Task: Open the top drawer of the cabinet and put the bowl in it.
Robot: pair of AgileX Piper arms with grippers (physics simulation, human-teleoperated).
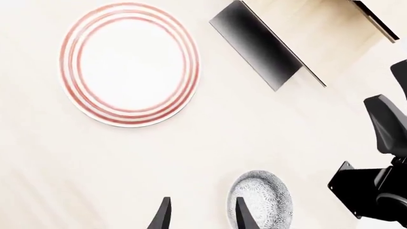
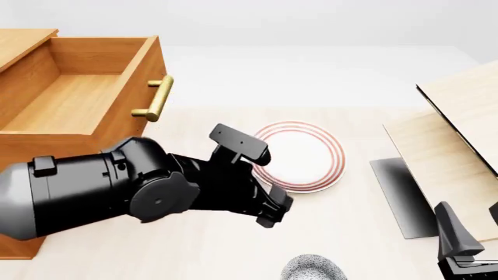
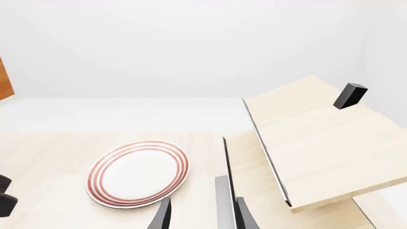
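The cabinet (image 2: 20, 44) stands at the far left. Its top drawer (image 2: 78, 99) is pulled out and empty, brass handle (image 2: 160, 99) facing the table. The speckled bowl (image 2: 311, 269) sits upright at the table's near edge; it also shows in the left wrist view (image 1: 260, 200). My left gripper (image 2: 272, 214) hangs above the table between the plate and the bowl. In the left wrist view it (image 1: 202, 217) is open and empty, one finger (image 1: 245, 214) overlapping the bowl's rim. My right gripper (image 3: 203, 217) is open and empty, low at the near right (image 2: 459, 245).
A white plate with red rings (image 2: 300, 156) lies mid-table, beyond the bowl. Pale light-wood boards (image 2: 451, 134) with a dark shadow beneath stand at the right. The left arm's bulky black body (image 2: 116, 186) crosses in front of the cabinet.
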